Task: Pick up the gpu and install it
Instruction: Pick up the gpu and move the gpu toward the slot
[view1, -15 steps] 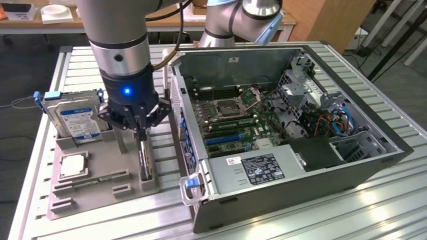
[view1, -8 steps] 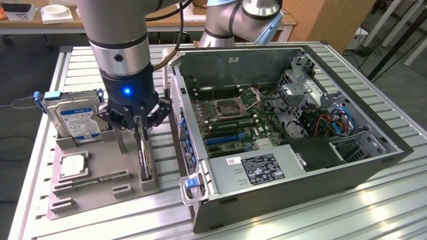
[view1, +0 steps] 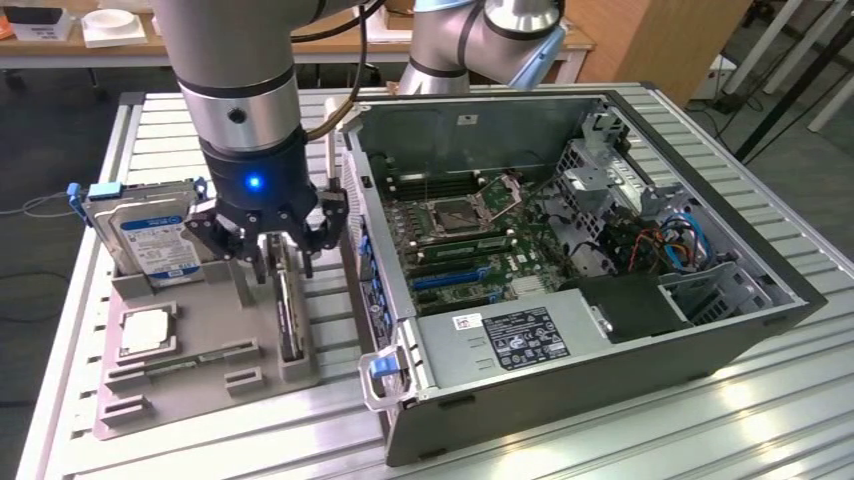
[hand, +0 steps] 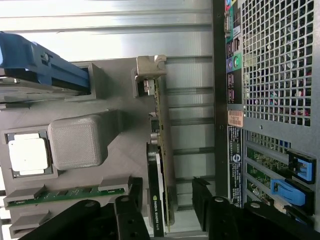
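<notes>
Gpu (view1: 287, 312) (hand: 162, 165), a thin green card with a black cooler, stands on edge in a slot of a grey holder tray (view1: 200, 395), directly beneath the pincer (view1: 278, 262) (hand: 166, 196). The pincer's two black fingers (hand: 131, 195) are spread apart on either side of the card's top edge, with a gap showing on at least one side. Beside the pincer, in the same tray, a hard drive (view1: 144, 230) stands upright. On the pincer's other side, close by, an open computer case (view1: 561, 330) lies on the slatted metal bench (view1: 561, 455).
</notes>
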